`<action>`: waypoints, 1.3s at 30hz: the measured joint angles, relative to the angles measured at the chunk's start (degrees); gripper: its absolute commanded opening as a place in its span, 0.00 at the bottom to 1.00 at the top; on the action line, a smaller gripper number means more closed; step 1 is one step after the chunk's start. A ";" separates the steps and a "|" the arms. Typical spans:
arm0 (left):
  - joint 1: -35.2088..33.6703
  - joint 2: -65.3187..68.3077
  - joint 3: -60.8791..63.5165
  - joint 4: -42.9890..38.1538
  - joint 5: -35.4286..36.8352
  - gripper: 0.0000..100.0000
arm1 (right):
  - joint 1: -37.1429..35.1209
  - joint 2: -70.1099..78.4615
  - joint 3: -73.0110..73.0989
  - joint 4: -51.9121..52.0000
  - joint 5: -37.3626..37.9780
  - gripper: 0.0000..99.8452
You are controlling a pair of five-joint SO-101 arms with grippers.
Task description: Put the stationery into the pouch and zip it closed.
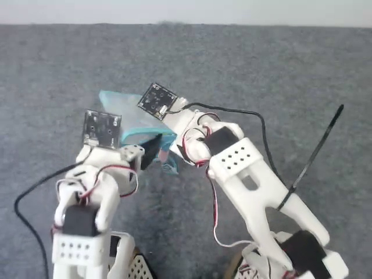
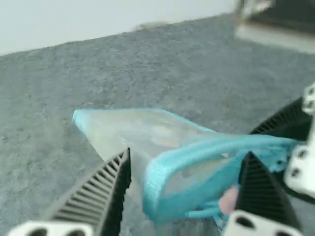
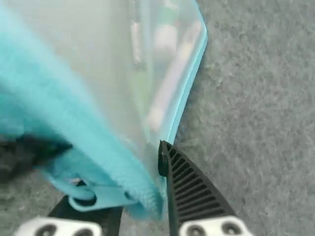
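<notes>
L gripper (image 2: 187, 164) jaws wide; R gripper (image 3: 123, 187) (just beside it) clamps pouch (image 3: 98, 73).

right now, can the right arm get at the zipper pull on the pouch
Probably yes. The zipper pull lies right at the right gripper, on the teal edge of the pouch, with nothing between them. The left gripper is at the same end but not over the pull.

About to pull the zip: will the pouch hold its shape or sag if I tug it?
Likely floppy: the pouch is thin clear film, its teal zipper edge bowing. Probably light; stationery inside may slide.
</notes>
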 measured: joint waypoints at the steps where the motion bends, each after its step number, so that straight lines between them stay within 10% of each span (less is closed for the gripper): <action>1: 0.53 -2.55 0.09 1.23 -0.09 0.34 | 0.88 0.79 -0.97 -0.09 -0.44 0.01; 23: 1.23 -22.86 9.58 3.60 -0.88 0.34 | 6.86 0.62 -12.66 15.56 -3.87 0.01; 39: 6.68 -22.86 12.04 3.16 -2.55 0.31 | -3.43 -6.42 -11.96 17.49 -3.87 0.01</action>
